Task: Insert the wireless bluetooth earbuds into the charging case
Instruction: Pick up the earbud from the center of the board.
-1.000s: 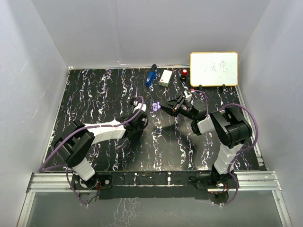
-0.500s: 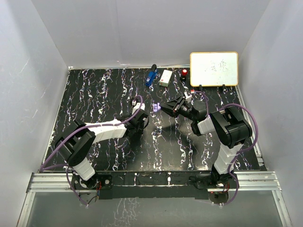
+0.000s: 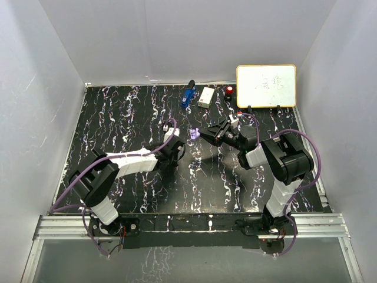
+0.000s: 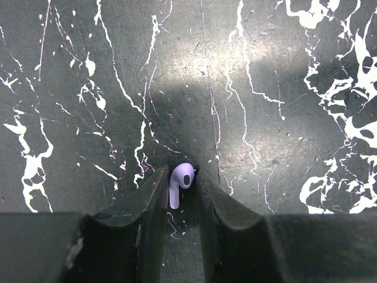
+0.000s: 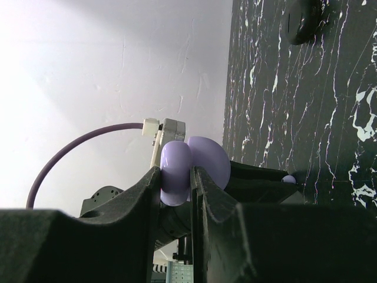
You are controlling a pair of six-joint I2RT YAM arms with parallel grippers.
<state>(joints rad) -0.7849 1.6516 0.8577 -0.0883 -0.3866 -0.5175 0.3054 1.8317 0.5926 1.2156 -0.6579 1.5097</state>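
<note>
My left gripper (image 4: 182, 184) is part open around a pale lilac earbud (image 4: 181, 178), not yet pinched between its fingertips just over the black marbled table; in the top view this gripper (image 3: 177, 153) is at the table's middle. My right gripper (image 5: 177, 186) is shut on the pale lilac charging case (image 5: 177, 171), whose lid (image 5: 209, 162) stands open. In the top view the case (image 3: 193, 134) is held at the right gripper's tip (image 3: 201, 134), a little behind and right of the left gripper. A small lilac bit (image 5: 288, 178) shows past the right finger. No black earbuds are in view.
A blue tool (image 3: 188, 94), a white box (image 3: 206, 97) and a red object (image 3: 229, 90) lie at the table's back edge. A whiteboard (image 3: 266, 85) stands at the back right. A dark round object (image 5: 303, 23) lies on the table in the right wrist view.
The left gripper has closed slightly near the table's middle. The right gripper holds the lilac case in nearly the same place.
</note>
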